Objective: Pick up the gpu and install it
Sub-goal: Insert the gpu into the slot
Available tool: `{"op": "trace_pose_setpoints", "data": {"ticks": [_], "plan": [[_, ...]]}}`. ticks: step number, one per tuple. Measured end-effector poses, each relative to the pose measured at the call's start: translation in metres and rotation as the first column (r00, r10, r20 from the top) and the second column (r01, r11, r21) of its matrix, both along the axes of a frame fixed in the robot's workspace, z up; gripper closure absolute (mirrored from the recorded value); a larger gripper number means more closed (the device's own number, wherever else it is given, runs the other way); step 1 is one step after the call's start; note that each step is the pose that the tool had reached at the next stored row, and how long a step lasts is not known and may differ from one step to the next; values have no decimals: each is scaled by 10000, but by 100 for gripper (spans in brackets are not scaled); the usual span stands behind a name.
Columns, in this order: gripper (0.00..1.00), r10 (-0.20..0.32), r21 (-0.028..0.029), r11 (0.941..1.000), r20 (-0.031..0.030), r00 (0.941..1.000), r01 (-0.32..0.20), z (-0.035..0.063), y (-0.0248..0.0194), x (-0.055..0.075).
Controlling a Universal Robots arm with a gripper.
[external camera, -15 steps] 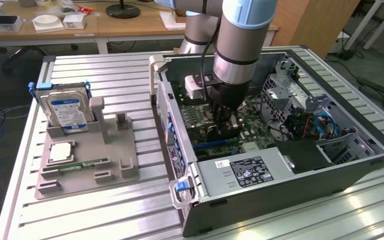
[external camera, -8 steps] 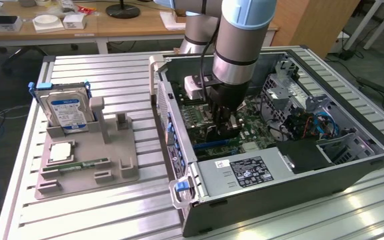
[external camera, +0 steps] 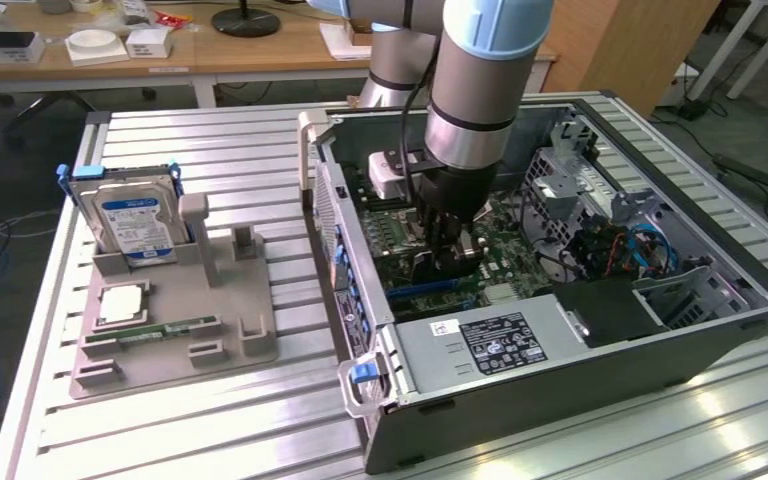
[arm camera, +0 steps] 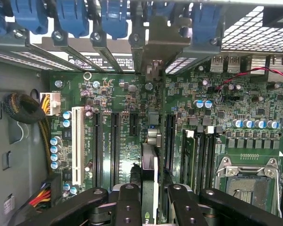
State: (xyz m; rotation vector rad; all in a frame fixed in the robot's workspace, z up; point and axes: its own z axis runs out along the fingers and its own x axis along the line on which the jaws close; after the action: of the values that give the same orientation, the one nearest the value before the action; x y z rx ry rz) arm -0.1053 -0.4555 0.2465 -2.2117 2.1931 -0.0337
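Observation:
The gpu (arm camera: 148, 165) stands edge-on between my fingers (arm camera: 128, 203), a thin dark card reaching down to the green motherboard (arm camera: 127, 99) inside the open computer case (external camera: 704, 330). Its pale metal bracket (arm camera: 156, 44) sits at the case's rear slot row, among the blue latches (arm camera: 114, 16). My gripper (arm camera: 151, 200) is shut on the card's upper edge. In the exterior view the gripper (external camera: 444, 258) hangs low over the board, with the dark gpu (external camera: 427, 272) just under it beside the blue slot.
A grey holder (external camera: 224, 330) at the exterior view's left carries the blue-labelled hard drive (external camera: 137, 218), a chip (external camera: 119, 303) and a green memory stick (external camera: 160, 328). Power supply (external camera: 491, 342), drive cage (external camera: 578, 190), cables (external camera: 631, 250), white slot (arm camera: 76, 143) and CPU socket (arm camera: 245, 181) crowd the case.

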Motion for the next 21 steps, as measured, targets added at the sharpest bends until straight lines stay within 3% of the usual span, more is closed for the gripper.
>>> {"op": "trace_pose_setpoints", "data": {"ticks": [6,21], "plan": [[73,-1,24,10000,0,10000,1,-20,2,0],[73,0,22,10000,-3,10000,0,-54,2,-1]]}}
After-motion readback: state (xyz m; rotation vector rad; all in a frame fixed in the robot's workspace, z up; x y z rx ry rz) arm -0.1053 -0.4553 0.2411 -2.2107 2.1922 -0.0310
